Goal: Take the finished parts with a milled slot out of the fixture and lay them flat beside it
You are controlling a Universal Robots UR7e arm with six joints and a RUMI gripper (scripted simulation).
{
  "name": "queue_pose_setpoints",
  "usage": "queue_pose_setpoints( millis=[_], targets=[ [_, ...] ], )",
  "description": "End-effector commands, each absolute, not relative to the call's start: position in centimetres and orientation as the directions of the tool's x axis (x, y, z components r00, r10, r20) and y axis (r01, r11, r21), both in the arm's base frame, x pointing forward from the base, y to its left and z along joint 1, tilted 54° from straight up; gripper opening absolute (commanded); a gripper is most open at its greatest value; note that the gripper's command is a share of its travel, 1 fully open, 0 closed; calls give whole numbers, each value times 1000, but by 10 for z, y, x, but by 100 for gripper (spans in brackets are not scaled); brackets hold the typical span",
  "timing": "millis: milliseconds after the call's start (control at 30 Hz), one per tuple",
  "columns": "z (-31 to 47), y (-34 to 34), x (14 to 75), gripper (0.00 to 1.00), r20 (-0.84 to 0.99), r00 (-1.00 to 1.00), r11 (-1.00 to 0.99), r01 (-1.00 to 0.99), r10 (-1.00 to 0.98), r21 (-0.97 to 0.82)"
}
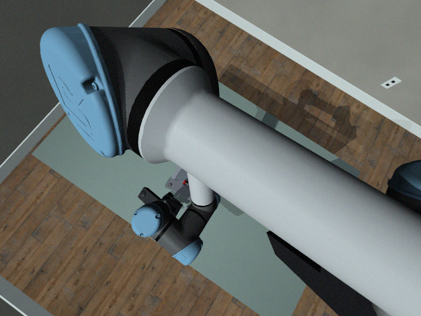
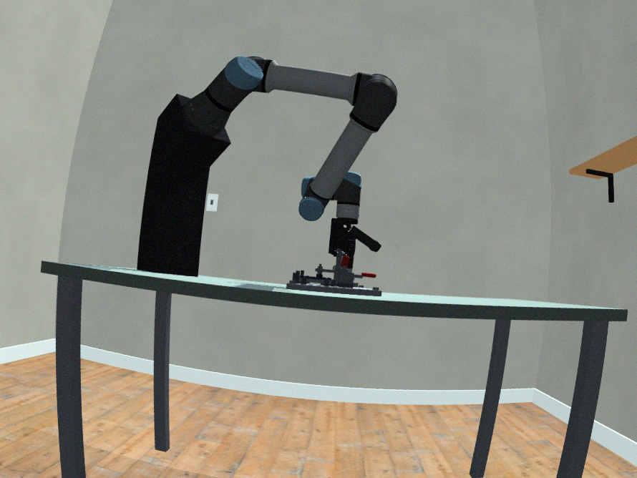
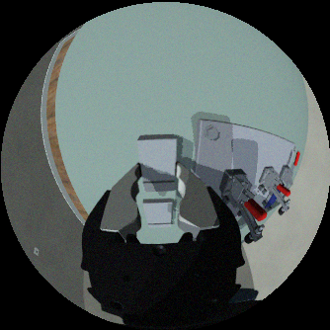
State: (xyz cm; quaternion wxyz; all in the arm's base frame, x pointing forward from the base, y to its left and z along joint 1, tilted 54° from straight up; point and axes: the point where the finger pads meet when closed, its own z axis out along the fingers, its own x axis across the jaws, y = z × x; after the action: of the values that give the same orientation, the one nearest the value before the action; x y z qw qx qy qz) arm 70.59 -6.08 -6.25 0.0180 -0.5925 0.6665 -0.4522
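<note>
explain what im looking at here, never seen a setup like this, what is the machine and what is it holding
It is one jointed robot arm mounted on a dark pedestal standing on a table. One picture looks straight down from above, so the arm's big tube fills it. One looks from the side across the room. One comes from a camera on the wrist, looking down past the end effector. On the table lies a flat metal fixture with small red-handled clamps and a bit of blue between them. The end effector is shut on a grey part, held above the table beside the fixture.
</note>
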Motion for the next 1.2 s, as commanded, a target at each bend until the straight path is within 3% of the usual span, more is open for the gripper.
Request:
queue_pose_setpoints(
  millis=[0, 1167],
  targets=[
    [-63, -62, 707, 0, 511, -298, -111, -773, -806, -625],
    [-68, -66, 711, 0, 511, -298, -111, -772, -806, -625]
  ],
)
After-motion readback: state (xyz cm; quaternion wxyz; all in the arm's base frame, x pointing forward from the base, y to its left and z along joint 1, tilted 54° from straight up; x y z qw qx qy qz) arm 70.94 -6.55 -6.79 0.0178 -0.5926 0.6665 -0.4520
